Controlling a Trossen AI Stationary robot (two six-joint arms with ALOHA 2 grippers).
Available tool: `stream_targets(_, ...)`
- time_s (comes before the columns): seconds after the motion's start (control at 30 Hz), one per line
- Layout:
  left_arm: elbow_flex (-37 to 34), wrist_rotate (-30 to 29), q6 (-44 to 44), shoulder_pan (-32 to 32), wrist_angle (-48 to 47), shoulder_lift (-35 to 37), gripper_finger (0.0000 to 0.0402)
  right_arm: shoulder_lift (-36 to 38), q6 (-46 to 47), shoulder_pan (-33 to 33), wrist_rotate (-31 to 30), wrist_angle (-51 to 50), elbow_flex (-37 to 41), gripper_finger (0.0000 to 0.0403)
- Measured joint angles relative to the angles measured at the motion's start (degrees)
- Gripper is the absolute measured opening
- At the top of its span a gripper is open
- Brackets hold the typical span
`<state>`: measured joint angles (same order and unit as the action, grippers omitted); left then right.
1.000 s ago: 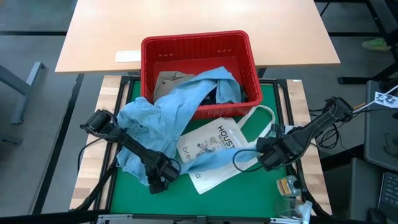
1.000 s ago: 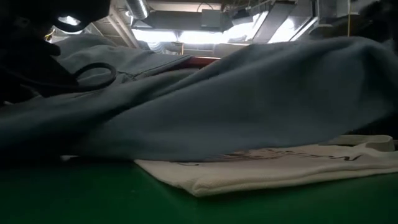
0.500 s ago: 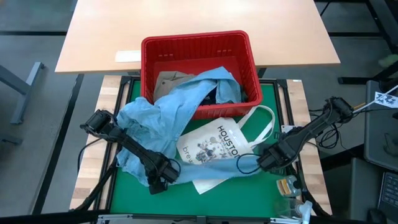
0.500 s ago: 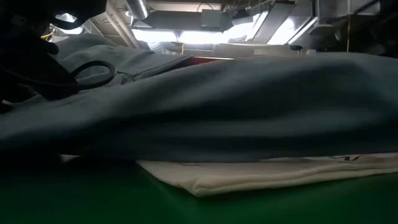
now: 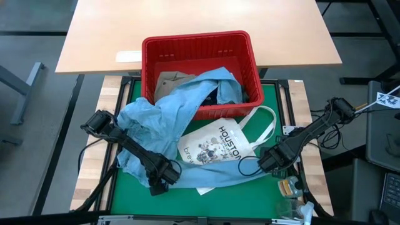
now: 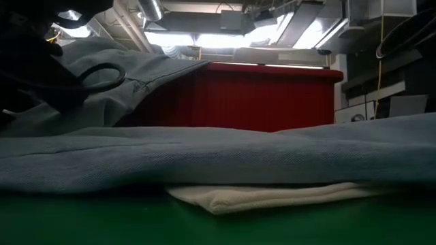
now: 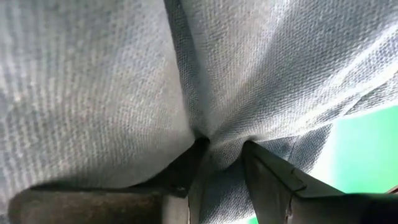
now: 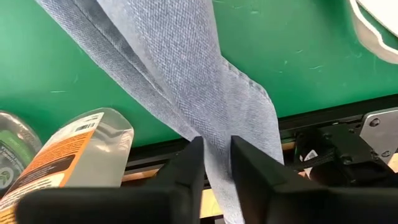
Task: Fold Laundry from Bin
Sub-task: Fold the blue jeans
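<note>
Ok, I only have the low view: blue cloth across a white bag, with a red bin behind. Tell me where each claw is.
Observer: The left claw is at the front left of the green mat, shut on a fold of the denim garment.
Operator: Now the right one.
Observer: The right claw sits at the mat's front right, at the far end of the same garment.
Operator: Name anything near it.
Observer: A clear bottle with an orange label lies just beside it, on the mat at its edge.
</note>
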<state>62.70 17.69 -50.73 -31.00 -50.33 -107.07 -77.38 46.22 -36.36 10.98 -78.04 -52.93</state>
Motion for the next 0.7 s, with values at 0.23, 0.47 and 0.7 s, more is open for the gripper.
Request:
stream_targets(0.23, 0.0, 1.0, -0.2, 0.8, 0.2, 0.1, 0.0121, 0.0, 0.0, 0.0, 0.7, -1.7, 0.0, 0.0152)
stream_targets(0.47, -0.1, -2.8, -2.9, 1.0, 0.6, 7.0, 0.0116, 0.0, 0.3, 0.0, 0.4, -9.4, -1.0, 0.0147)
stream_targets(0.7, -0.1, -5.2, -6.1, 2.0, 3.4, 14.7, 0.0115, 0.0, -2.8, 0.0, -6.4, -11.3, -8.0, 0.0147)
